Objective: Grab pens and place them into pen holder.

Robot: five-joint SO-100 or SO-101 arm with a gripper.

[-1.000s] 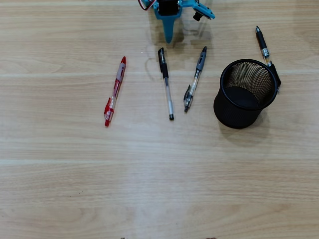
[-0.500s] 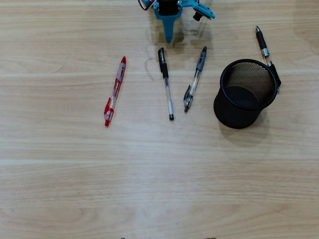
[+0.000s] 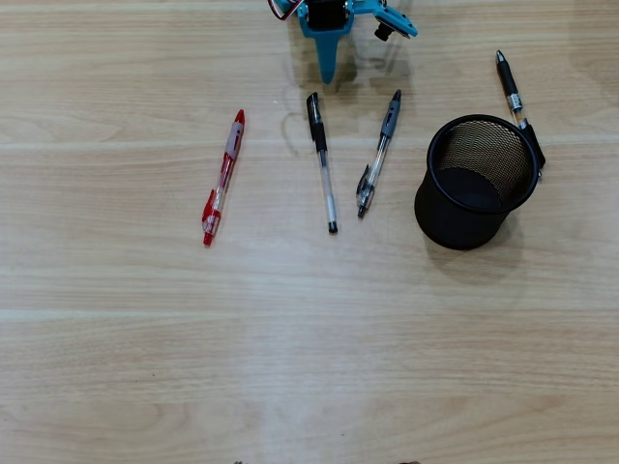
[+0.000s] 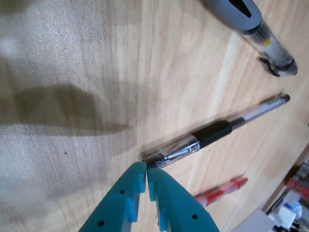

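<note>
With jaws pressed together and gripping nothing, the teal gripper (image 4: 146, 178) is hovering just above the black-grip pen (image 3: 321, 160), which is lying left of the pen holder (image 3: 476, 182), seemingly lining up for a pick.

A light wood-grain laminate tabletop (image 3: 309, 348) is seen filling the overhead view from edge to edge. Its surface is made up of wide pale-beige boards laid side by side, with fine darker streaks running horizontally across that view. Thin straight seams between the boards are marked as faint lines crossing the whole width. A soft, brighter patch of reflected light is spread over the lower middle of the surface.

In the wrist view the same tabletop (image 4: 58, 63) is shown at close range, its grain running diagonally. A blurred, colourful clutter of objects (image 4: 295, 195) is glimpsed at the lower right corner, too indistinct to be identified.
</note>
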